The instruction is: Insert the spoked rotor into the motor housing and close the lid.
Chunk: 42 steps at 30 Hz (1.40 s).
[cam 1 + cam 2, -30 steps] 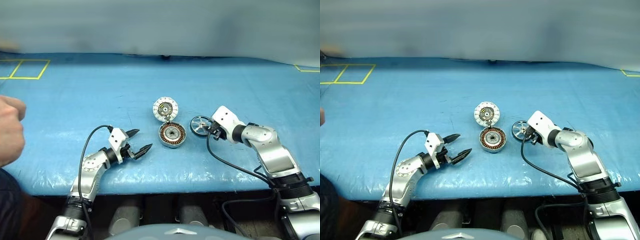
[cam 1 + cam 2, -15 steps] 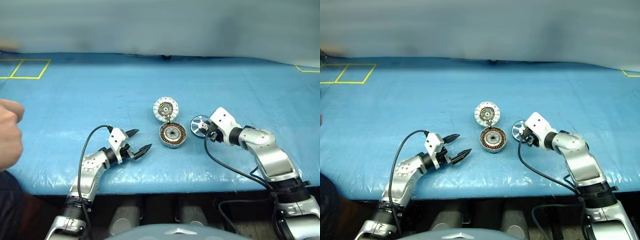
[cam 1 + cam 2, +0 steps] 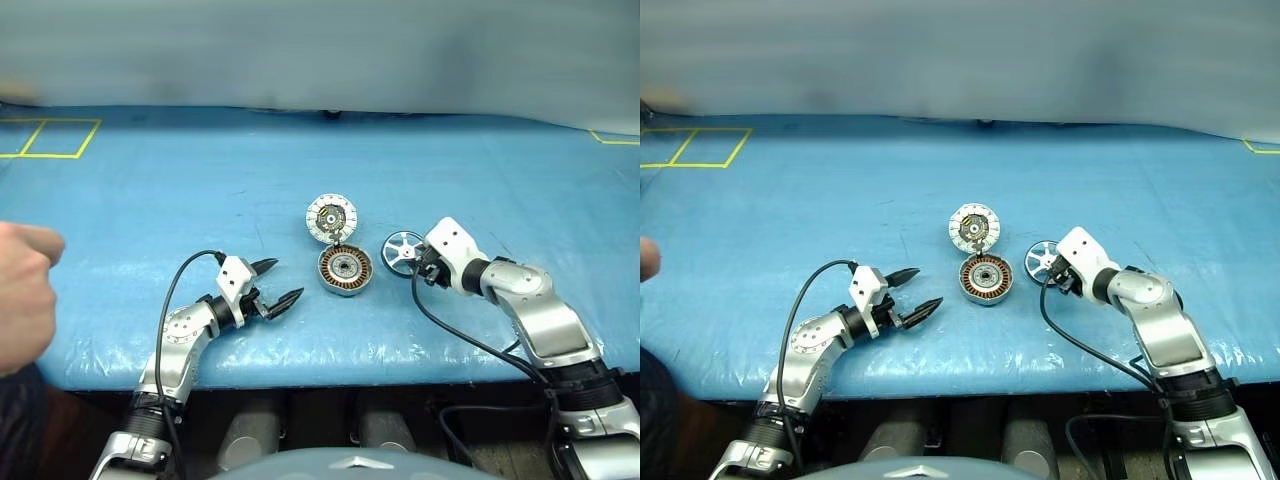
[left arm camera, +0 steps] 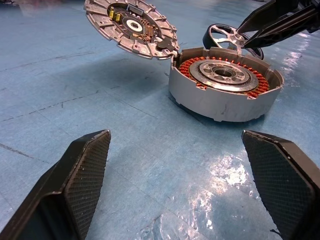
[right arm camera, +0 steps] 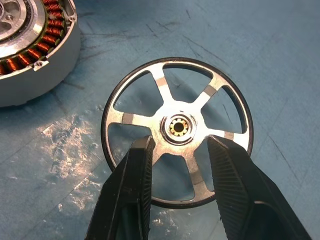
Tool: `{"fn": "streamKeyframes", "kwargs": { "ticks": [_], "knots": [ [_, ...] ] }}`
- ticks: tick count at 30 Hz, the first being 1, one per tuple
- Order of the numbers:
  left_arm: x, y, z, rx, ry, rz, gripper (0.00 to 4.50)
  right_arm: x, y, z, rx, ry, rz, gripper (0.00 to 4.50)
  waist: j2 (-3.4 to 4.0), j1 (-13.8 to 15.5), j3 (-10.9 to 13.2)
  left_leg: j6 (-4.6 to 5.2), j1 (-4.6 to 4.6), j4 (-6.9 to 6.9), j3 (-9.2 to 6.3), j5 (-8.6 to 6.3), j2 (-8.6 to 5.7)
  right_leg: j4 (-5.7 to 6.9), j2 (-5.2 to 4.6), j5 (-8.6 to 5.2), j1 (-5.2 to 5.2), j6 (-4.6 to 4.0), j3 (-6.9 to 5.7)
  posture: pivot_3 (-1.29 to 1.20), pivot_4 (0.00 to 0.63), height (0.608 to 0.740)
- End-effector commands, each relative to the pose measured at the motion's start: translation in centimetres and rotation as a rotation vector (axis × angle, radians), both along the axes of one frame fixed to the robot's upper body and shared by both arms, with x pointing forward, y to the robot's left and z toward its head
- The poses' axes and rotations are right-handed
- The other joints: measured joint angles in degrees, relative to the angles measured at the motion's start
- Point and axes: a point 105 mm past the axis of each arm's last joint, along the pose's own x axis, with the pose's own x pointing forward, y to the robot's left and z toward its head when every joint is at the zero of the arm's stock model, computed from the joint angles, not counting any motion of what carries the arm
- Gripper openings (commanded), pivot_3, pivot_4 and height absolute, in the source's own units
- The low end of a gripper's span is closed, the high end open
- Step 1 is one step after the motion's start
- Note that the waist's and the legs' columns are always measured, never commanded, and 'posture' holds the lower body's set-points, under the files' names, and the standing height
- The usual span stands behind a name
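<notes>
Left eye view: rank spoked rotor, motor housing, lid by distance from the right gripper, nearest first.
1. spoked rotor: right at the right gripper, whose jaws straddle a spoke near the hub.
2. motor housing: next over, to the rotor's left, copper windings exposed.
3. lid: farthest, swung open behind the housing, joined at its far edge.

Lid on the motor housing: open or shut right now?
Open. The lid stands swung back from the motor housing, its inner face showing and the copper windings uncovered.
</notes>
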Motion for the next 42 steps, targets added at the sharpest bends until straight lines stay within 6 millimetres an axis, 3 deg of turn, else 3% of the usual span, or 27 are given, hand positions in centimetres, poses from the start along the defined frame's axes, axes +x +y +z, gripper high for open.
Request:
{"fn": "streamKeyframes", "kwargs": {
  "ticks": [1,30,35,42],
  "knots": [
    [0.0,-0.3,0.7,0.007,-0.039,-0.012,4.50,0.1,-0.4,0.8,0.003,-0.030,-0.021,1.78,0.00,0.0,0.0,0.00,-0.01,0.00,0.00,0.00,0.00,0.00,0.00,0.00,-0.01,0.00,0.00,0.00,0.150,0.740],
    [-0.4,-0.5,0.3,0.005,-0.025,-0.016,4.50,0.6,0.3,-1.1,-0.091,0.084,0.108,1.78,0.00,0.0,0.0,0.00,0.01,0.00,0.00,0.00,0.00,-0.01,0.01,0.00,0.01,0.00,-0.01,0.00,0.150,0.740],
    [-0.4,-0.4,0.2,0.006,-0.025,-0.013,4.50,0.5,0.6,-1.0,-0.075,0.074,0.119,0.98,-0.14,-0.2,-0.1,0.00,0.04,0.00,0.00,0.00,0.02,-0.01,0.01,0.00,0.04,0.00,0.00,0.00,0.150,0.740],
    [-0.4,-0.4,0.2,0.005,-0.024,-0.010,4.50,0.5,0.4,0.0,-0.043,0.019,0.092,0.98,-0.14,-0.2,-0.1,-0.01,0.02,0.00,0.00,-0.01,0.02,-0.01,0.00,0.00,0.01,0.00,0.00,0.00,0.150,0.740]
  ]
}}
